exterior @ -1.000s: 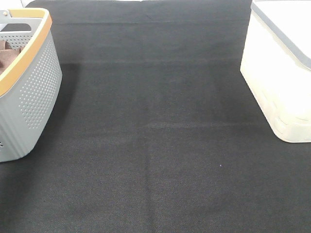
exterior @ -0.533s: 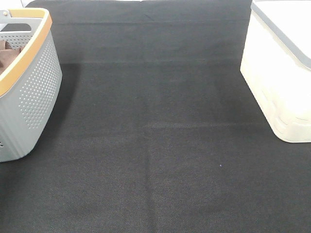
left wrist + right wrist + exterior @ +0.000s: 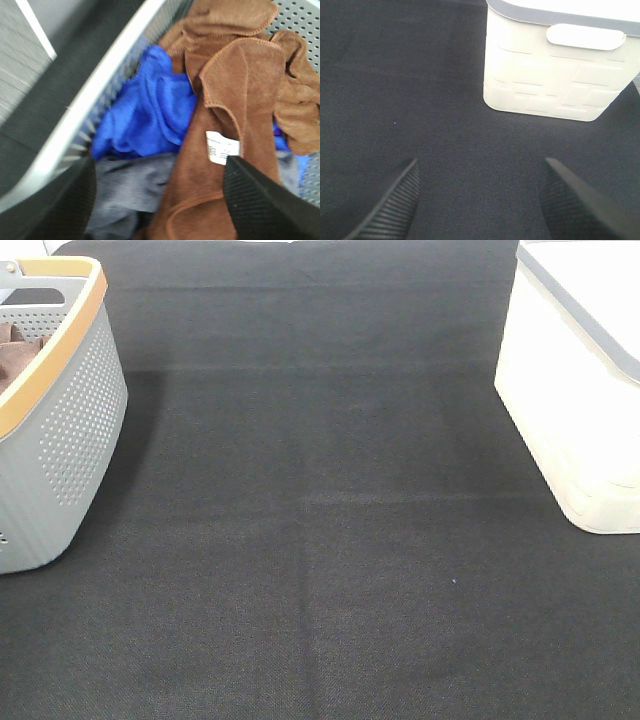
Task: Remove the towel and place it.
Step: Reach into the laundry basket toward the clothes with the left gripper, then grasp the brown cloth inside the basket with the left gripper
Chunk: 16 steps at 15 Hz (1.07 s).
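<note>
Towel (image 3: 235,95), rust-brown with a stitched hem, lies crumpled in the grey perforated basket (image 3: 75,430) at the left edge of the black surface (image 3: 320,540), its small white tag (image 3: 222,148) turned up. Seen from the left wrist, it is heaped on a blue cloth (image 3: 145,112) and a grey cloth (image 3: 125,192), one hemmed corner folded over. The left jaws hang wide apart above the pile, the tag just beside one dark finger (image 3: 265,200). Nothing is gripped, and whether that finger touches the towel cannot be told. From the high camera only a sliver of brown shows behind the basket's tan rim (image 3: 65,325). Across the surface, well apart from the basket, stands a cream bin (image 3: 570,410) with a grey rim (image 3: 540,16). The right jaws, also spread wide and holding nothing, hover over the black surface near that bin.
</note>
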Available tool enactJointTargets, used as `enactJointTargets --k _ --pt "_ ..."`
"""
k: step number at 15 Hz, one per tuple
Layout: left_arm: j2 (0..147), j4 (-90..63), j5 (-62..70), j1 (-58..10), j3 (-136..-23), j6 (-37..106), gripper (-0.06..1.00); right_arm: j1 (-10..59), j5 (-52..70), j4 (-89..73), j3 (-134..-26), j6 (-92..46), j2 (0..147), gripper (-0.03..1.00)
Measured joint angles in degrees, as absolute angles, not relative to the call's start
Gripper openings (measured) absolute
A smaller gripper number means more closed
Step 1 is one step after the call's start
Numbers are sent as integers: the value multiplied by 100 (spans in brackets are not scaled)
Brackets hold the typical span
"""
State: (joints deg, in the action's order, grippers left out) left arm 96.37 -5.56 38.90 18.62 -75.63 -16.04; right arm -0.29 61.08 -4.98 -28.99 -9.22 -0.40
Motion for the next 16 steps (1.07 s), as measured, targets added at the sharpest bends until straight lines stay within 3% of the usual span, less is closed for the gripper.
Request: enactJointTargets --k 4,11,16 --pt "10101 -1272 4011 1862 -7993 -1576 68 -29 6108 -498 -2899 -922 -40 65" --pt "11322 -1450 5598 1862 -9723 -1753 68 -29 6108 -498 -2899 -922 -40 65" --pt "11740 -1490 5678 1862 -10233 -1839 68 -29 6108 -498 -2899 -922 -40 65"
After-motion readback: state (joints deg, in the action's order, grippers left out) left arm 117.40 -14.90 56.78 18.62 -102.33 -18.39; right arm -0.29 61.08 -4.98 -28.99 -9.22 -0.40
